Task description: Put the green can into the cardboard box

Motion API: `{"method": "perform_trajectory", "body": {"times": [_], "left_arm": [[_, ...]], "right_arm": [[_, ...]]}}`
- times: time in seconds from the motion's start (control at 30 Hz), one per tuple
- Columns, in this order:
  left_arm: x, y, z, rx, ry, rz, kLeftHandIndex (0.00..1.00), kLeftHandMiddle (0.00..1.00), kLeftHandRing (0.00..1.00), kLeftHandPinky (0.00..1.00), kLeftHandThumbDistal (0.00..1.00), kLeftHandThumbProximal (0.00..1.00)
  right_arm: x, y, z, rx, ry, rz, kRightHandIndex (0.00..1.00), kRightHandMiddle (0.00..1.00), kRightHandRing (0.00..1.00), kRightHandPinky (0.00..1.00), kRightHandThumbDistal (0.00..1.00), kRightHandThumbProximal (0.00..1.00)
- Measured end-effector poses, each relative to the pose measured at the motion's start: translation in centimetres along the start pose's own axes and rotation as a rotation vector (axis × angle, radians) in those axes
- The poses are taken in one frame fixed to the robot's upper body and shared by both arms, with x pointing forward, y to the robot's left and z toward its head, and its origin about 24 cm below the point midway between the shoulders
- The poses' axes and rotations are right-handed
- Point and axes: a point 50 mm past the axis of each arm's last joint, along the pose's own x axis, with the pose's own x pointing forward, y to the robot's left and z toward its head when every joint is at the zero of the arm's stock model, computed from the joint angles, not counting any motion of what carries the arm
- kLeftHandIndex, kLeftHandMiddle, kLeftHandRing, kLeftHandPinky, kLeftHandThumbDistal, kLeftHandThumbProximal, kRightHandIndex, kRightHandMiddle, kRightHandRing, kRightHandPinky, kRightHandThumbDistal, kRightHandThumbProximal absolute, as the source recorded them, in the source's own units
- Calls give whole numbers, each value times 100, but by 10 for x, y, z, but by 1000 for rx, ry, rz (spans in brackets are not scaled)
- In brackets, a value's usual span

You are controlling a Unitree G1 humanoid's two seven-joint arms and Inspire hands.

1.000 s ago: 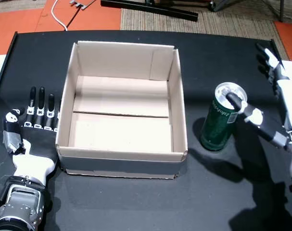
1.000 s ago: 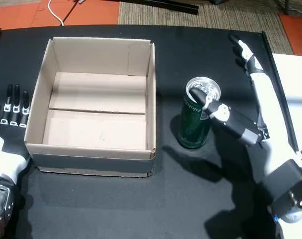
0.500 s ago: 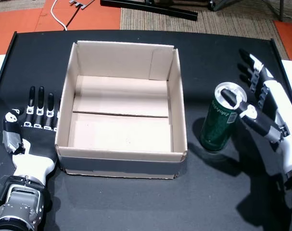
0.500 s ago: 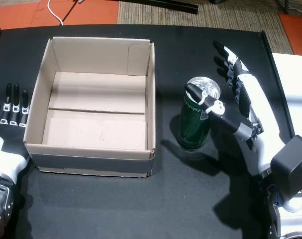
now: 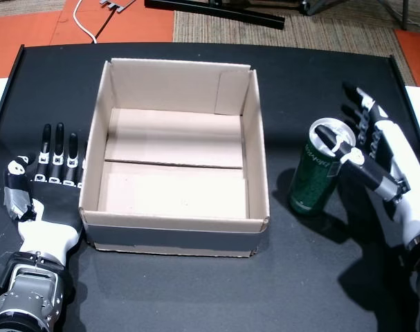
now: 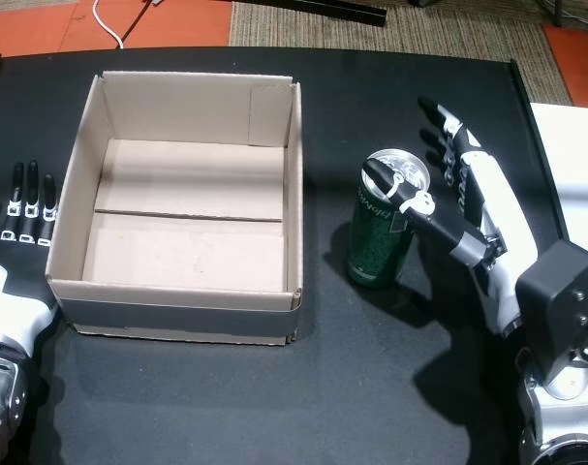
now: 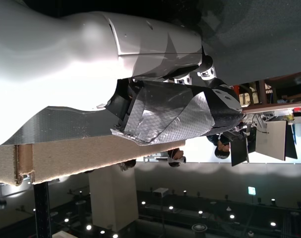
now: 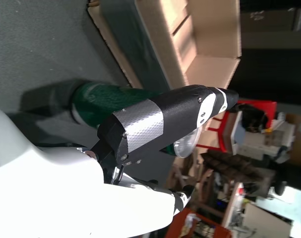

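Observation:
The green can (image 5: 317, 173) (image 6: 382, 232) stands upright on the black table, right of the open cardboard box (image 5: 176, 228) (image 6: 177, 308), whose inside is bare. My right hand (image 5: 381, 162) (image 6: 468, 199) is open beside the can on its right, fingers spread behind it and the thumb lying across the can's silver top. The right wrist view shows the thumb (image 8: 165, 124) in front of the can (image 8: 110, 101). My left hand (image 5: 40, 187) (image 6: 13, 262) is held open above the table left of the box.
The table's far edge borders orange floor and a striped rug (image 5: 279, 31). A white cable (image 5: 85, 24) lies on the floor. A white surface (image 6: 574, 165) adjoins the table's right edge. Black table shows in front of the box.
My right hand lowered and shifted slightly beside the can, its fingers now close behind it and the thumb over its top. The can, box and left hand stayed put.

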Motion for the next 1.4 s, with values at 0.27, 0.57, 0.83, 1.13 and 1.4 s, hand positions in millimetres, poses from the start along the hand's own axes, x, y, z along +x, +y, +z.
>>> {"method": "perform_trajectory", "body": {"times": [0.27,0.57,0.83,1.13,1.4], "left_arm": [[0,0,0,1,0,0,47,47,58,77,0,79],[1,-1,0,-6,-4,6,48,48,59,79,0,84],[1,-1,0,1,2,5,46,46,58,79,0,80],[1,-1,-1,2,3,4,46,45,56,73,0,81],[2,-2,0,14,2,5,46,46,57,74,1,81]], "right_arm": [[3,6,-2,-46,36,13,100,100,100,100,100,60],[7,16,-6,-42,84,24,100,100,100,100,100,58],[8,20,-7,-31,98,37,100,100,100,100,100,59],[8,21,-6,-4,77,32,100,100,100,100,100,61],[15,21,2,-11,47,31,100,100,100,100,100,58]]}}
